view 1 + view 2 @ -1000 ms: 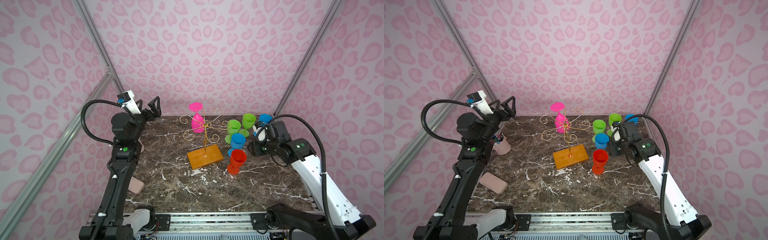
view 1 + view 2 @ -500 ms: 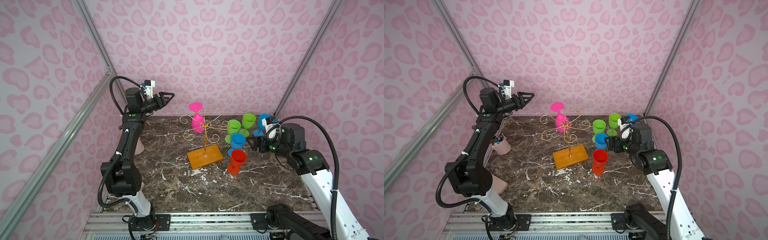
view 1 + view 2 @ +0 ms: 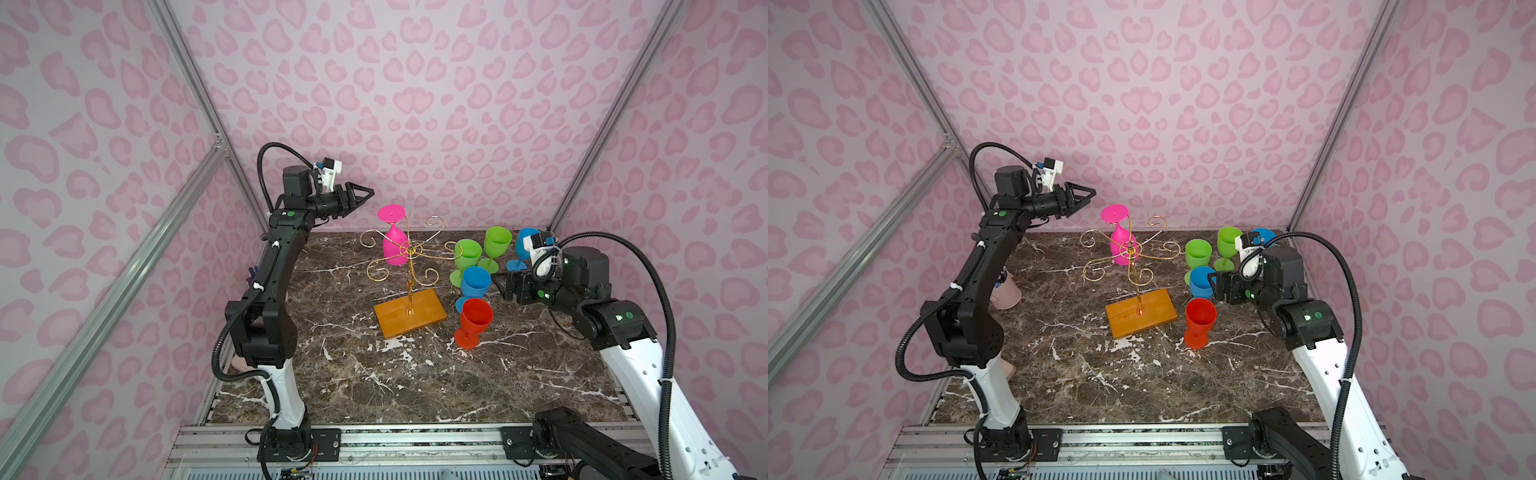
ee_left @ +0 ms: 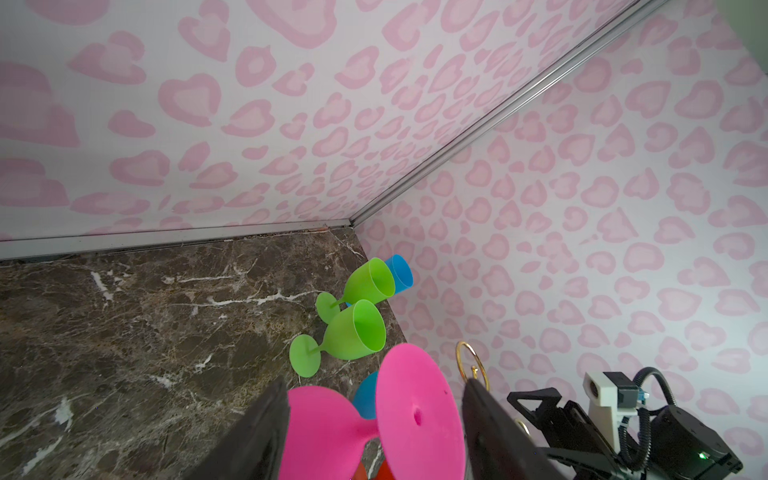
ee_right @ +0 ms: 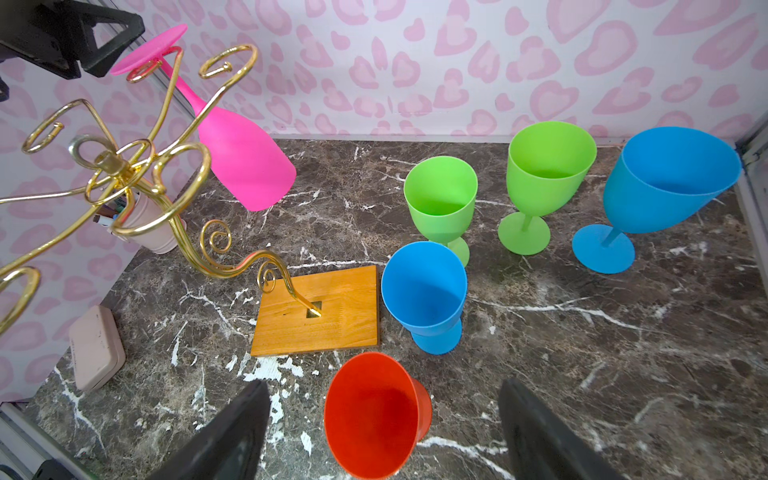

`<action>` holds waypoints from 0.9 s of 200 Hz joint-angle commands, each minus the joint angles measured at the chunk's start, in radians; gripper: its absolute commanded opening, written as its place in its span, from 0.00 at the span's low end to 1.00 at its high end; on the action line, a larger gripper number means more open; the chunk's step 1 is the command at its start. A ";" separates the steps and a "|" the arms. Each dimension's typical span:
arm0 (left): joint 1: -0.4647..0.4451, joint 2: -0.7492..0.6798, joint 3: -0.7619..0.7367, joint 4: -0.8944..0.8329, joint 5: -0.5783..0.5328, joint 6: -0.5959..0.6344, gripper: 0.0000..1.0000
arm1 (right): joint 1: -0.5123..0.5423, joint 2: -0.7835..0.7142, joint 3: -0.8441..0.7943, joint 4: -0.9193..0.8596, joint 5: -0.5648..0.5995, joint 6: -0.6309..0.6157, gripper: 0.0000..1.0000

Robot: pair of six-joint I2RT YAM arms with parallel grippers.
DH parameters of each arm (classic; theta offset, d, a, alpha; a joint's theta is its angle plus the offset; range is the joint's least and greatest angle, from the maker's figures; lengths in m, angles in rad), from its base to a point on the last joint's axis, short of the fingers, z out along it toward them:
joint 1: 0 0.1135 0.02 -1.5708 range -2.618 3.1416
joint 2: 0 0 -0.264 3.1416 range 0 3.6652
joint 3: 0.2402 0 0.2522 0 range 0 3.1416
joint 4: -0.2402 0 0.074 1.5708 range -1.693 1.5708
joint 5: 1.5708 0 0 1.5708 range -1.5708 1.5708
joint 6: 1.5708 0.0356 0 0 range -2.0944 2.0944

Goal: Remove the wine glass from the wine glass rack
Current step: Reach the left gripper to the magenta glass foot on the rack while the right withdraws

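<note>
wine glass (image 3: 395, 247) foot-up, axis near-vertical | left gripper (image 3: 366, 193) spread | right gripper (image 3: 502, 286) spread

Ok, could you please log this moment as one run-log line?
pink wine glass: hanging inverted on rack | left fingers: open, near its foot, not gripping | right fingers: open, near red glass

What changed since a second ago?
The left arm moved down and reached toward the wine glass rack, bringing the open left gripper close to the foot of the pink wine glass; nothing grasped. The right gripper barely shifted. Rack and glasses stayed put.
</note>
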 commanded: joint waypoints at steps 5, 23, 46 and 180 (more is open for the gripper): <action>-0.020 0.013 0.028 -0.068 -0.018 0.056 0.66 | -0.001 -0.002 -0.013 0.022 -0.011 -0.001 0.88; -0.033 0.020 0.035 -0.094 -0.029 0.070 0.64 | -0.001 -0.004 -0.019 0.027 -0.014 0.000 0.88; -0.047 0.027 0.047 -0.119 -0.025 0.089 0.62 | -0.001 -0.005 -0.022 0.029 -0.016 0.001 0.88; -0.089 0.016 0.049 -0.228 -0.034 0.168 0.50 | -0.002 -0.018 -0.041 0.033 -0.013 0.000 0.89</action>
